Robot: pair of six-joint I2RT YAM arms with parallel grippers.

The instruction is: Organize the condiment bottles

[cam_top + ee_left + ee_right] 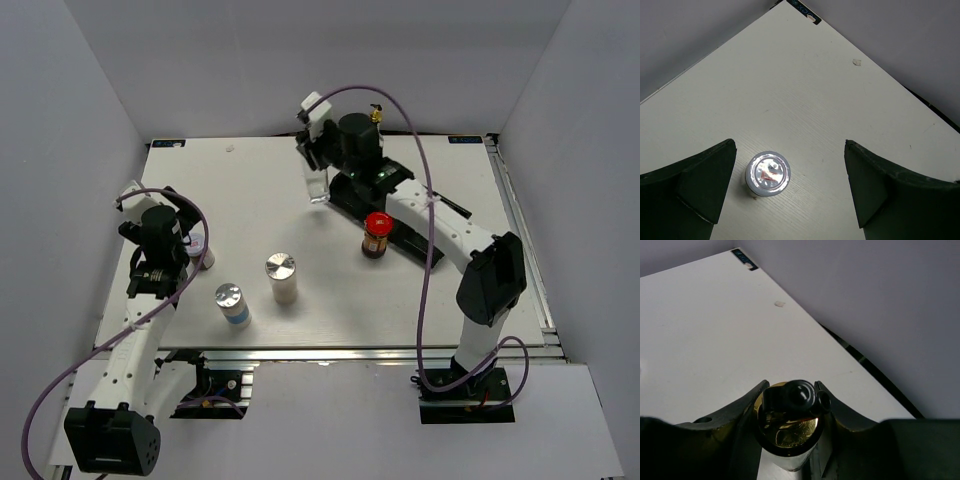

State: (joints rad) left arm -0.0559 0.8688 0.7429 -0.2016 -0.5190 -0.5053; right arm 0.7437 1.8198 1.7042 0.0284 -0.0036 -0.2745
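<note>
My right gripper (318, 160) is shut on a tall clear glass bottle (318, 186) at the far middle of the table; its gold pourer (788, 424) sits between the fingers in the right wrist view. The gold top of a second bottle (376, 114) shows behind the right arm. A red-lidded brown jar (376, 236) stands by the black tray. Two silver-capped shakers (231, 303) (281, 276) stand near the front. My left gripper (192, 243) is open well above the table, its wrist view showing a small white-lidded jar (768, 173), which is closer to the left finger (705, 180) and not touching it.
The black compartment tray (412, 246) lies under the right arm, right of centre. Grey walls close in the table on three sides. A metal rail (520, 215) runs along the right edge.
</note>
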